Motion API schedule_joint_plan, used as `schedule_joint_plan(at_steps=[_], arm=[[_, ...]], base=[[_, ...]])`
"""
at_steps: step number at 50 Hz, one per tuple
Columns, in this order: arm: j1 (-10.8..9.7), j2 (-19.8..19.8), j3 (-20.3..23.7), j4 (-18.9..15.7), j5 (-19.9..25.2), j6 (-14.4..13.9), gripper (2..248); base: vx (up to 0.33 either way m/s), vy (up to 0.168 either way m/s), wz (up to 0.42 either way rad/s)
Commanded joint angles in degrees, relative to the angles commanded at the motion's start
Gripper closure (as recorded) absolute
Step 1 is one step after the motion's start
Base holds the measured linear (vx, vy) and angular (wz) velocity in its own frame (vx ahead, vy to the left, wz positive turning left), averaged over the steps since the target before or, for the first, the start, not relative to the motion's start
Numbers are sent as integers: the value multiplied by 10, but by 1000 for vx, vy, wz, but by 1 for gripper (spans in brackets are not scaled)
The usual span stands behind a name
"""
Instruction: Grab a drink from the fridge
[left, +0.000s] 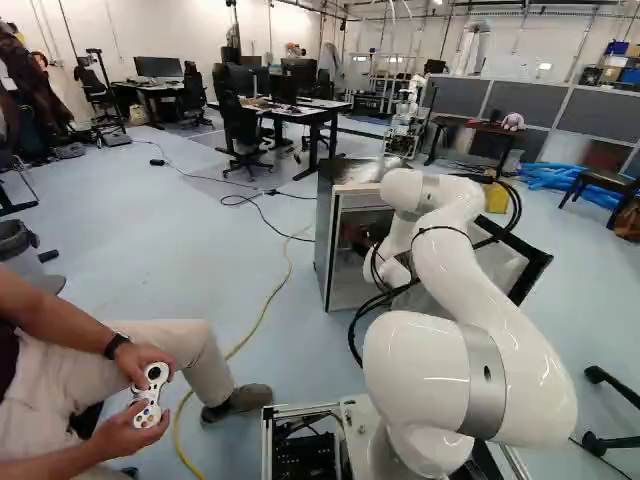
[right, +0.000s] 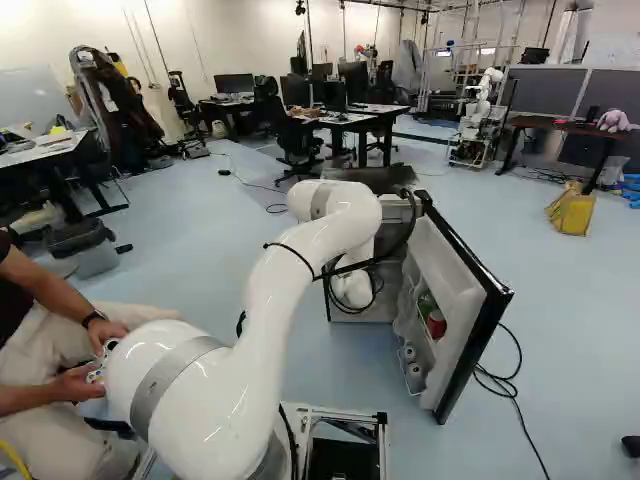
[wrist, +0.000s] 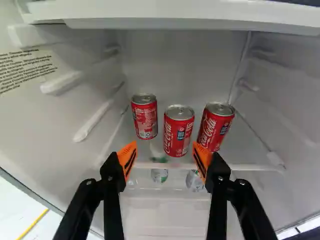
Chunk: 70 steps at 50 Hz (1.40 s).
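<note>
The fridge (left: 326, 245) stands on the floor ahead of the arm (right: 290, 275), with its door (right: 452, 310) swung wide open. The arm reaches into it, so the elbow and wrist need room from that door and from the white ledge (wrist: 175, 14) above the opening.

Inside, the shelf (wrist: 242, 167) carries three upright red cans, all behind its front edge. The middle can (wrist: 178, 132) stands closest to that edge; another can (wrist: 145, 118) stands deeper, on the side of the printed wall (wrist: 27, 70), and the third can (wrist: 216, 127) leans close to the middle one in view, toward the opposite wall.

The pincer (wrist: 164, 143) is spread wide and has hold of nothing, its orange pads short of the cans. The middle can looks the easiest pick, but the pincer seems aimed between it and the deeper can. Best to shift a little away from the printed wall until the can sits centred, then go in slowly and level, above the shelf's front edge. One pad must slip into the narrow gap beside the third can; a crooked entry could topple either. Close around the can's middle, gently, since thin metal may dent.
</note>
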<state>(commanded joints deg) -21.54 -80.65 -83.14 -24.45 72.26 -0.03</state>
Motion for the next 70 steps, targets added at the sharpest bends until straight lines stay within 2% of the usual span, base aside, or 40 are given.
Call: schedule_joint_plan(at_steps=[34,70], arm=[[4,-26,-48,0,9,0,83],[1,-65,-119,0,9,0,83]], base=[[0,0,0],[0,0,0]])
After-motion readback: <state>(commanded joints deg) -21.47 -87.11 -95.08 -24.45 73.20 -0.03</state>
